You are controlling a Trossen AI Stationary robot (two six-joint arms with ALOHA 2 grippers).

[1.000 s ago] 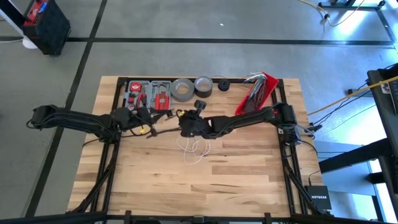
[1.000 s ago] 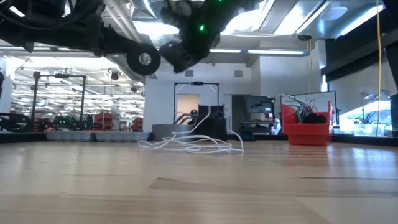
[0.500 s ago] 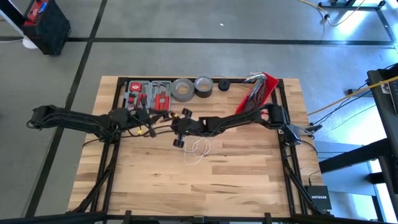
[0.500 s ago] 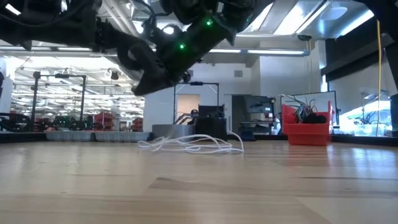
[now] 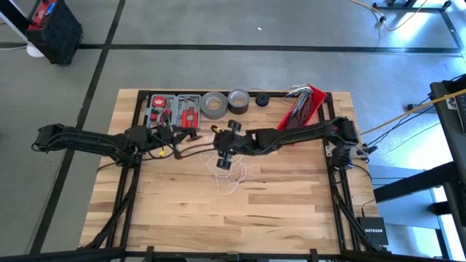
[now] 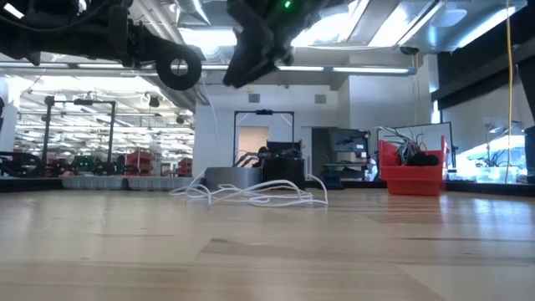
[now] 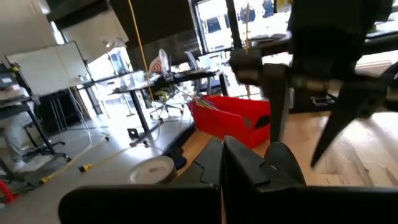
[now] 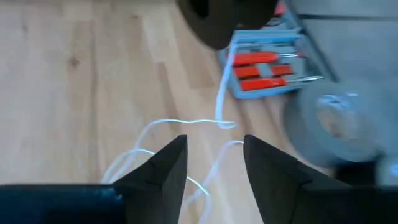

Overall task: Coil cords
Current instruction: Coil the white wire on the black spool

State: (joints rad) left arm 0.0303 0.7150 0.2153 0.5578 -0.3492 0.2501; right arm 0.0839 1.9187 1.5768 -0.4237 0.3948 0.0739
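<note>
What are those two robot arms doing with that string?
They are working on a long, thin white cord lying in loose loops on the wooden table. The right gripper hangs just above the loops with its fingers open, holding nothing. The left gripper is beside it, fingers shut, and a strand of the cord runs up toward it. The cord is not yet neatly coiled.

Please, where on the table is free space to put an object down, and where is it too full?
Free: the table's whole near half, below the white cord, and both side strips beside it. Crowded: the far edge, with tool case, tape rolls and red bin, and the middle, where left gripper and right gripper hang.
</note>
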